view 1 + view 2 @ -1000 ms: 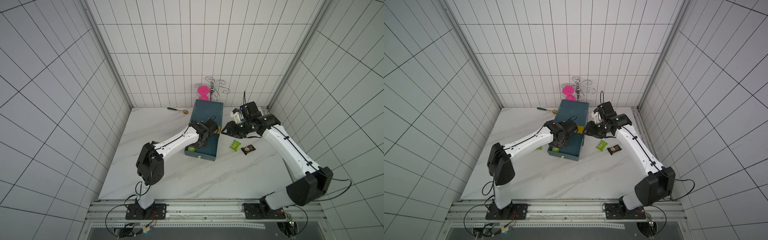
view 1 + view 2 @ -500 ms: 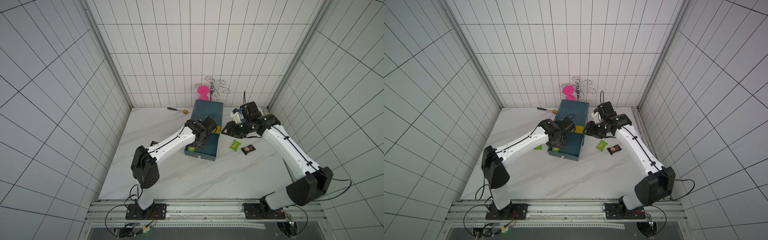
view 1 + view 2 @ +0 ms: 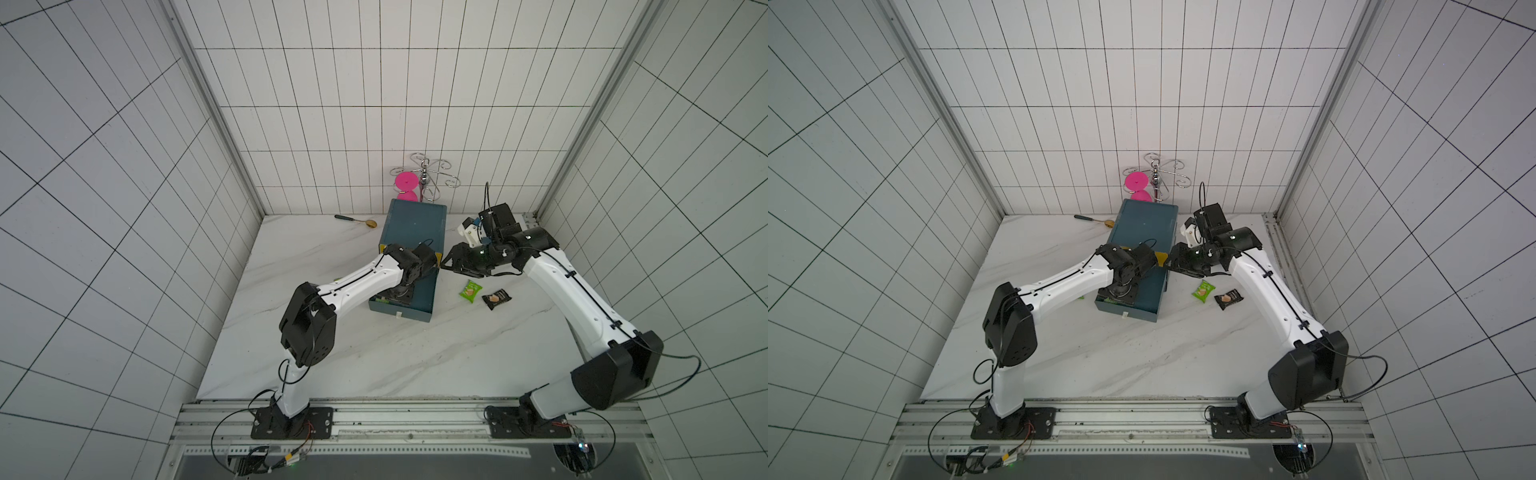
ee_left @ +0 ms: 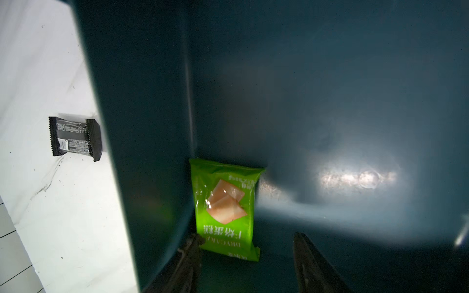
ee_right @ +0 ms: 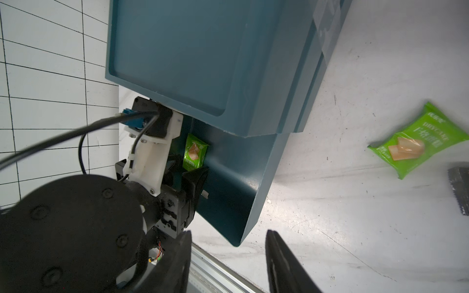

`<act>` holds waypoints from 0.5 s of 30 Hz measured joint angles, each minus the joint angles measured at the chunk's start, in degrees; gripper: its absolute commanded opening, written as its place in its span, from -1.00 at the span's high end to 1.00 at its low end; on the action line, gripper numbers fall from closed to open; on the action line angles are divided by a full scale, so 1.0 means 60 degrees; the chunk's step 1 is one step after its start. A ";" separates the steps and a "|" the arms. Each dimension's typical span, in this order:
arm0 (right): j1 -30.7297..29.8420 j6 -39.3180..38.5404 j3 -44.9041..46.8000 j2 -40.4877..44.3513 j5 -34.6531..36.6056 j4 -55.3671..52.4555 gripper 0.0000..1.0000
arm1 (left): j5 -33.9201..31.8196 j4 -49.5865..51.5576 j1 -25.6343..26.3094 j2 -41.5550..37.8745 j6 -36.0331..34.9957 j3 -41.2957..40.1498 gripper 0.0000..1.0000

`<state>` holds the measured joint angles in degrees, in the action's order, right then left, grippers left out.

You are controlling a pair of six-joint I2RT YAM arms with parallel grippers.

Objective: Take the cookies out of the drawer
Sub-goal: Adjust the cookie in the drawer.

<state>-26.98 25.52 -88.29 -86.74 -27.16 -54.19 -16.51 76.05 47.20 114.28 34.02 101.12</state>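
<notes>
The dark teal drawer [image 3: 409, 316] stands pulled out of its cabinet [image 3: 415, 224]. My left gripper [image 4: 248, 243] reaches down into it, open. One bright green cookie packet [image 4: 224, 208] lies in the drawer's corner just beyond the fingertips, loose; it also shows in the right wrist view [image 5: 194, 152]. Outside the drawer [image 4: 142, 126], a black packet [image 4: 74, 138] lies on the table. On the table right of the drawer rest a green packet [image 3: 470, 290] and a black one [image 3: 496, 299]. My right gripper [image 5: 228, 243] hovers open and empty beside the drawer's right wall.
A pink cup [image 3: 406, 183] hangs on a metal rack [image 3: 424, 174] behind the cabinet. A spoon [image 3: 353, 220] lies at the back left. The white marble table [image 3: 374, 365] stretches to the front rail, with tiled walls on three sides.
My left gripper has gone from shut to open inside the drawer, and the left arm's elbow has shifted slightly toward the back right. The right arm has not moved.
</notes>
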 measured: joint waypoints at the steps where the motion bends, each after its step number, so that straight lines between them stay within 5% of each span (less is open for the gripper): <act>1: 0.0000 -0.0018 0.0000 -0.0015 -0.0018 -0.0015 -0.01 | 0.0004 0.0004 0.0000 0.0025 0.0000 0.0000 -0.23; 15: 0.0000 -0.0102 -0.0004 -0.0033 -0.0044 -0.0142 -0.02 | 0.0827 -0.0535 0.0058 0.0025 -0.0058 -0.0091 -0.23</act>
<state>-26.98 24.91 -88.31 -86.94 -27.42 -55.05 -11.55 72.84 47.55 114.43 33.67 100.57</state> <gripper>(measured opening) 0.509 0.613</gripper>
